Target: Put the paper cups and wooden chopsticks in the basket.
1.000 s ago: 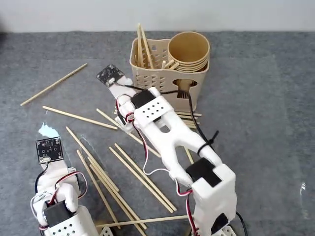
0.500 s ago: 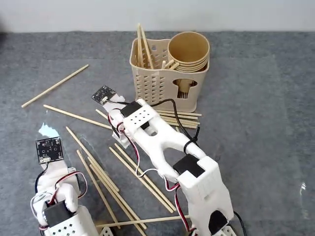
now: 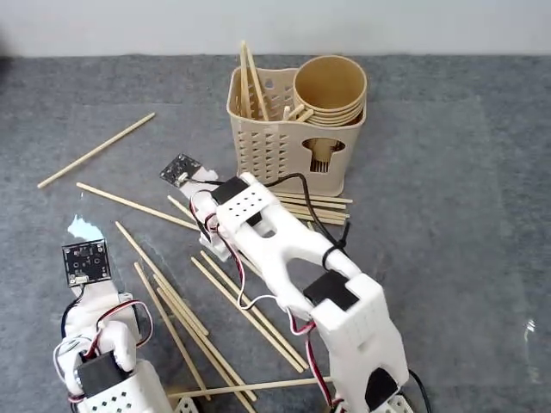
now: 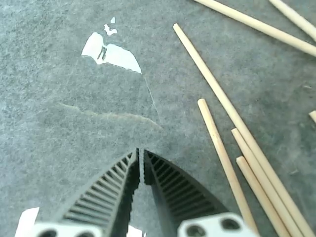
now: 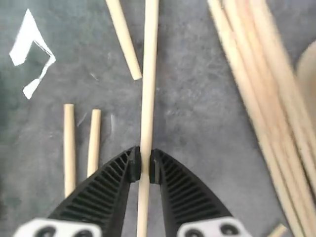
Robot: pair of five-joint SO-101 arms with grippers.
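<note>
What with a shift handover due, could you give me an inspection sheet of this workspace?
Surface: grey mat with a pale torn patch.
Job's things: basket holds stacked paper cups and upright chopsticks; loose chopsticks lie scattered on the mat.
Clutter: nothing seen.
Tools: right tool shut on one chopstick; left tool shut, empty, over bare mat.
Cables: black cable runs along the right arm; red and white wires at the left arm.
Surroundings: pale wall behind the table.
</note>
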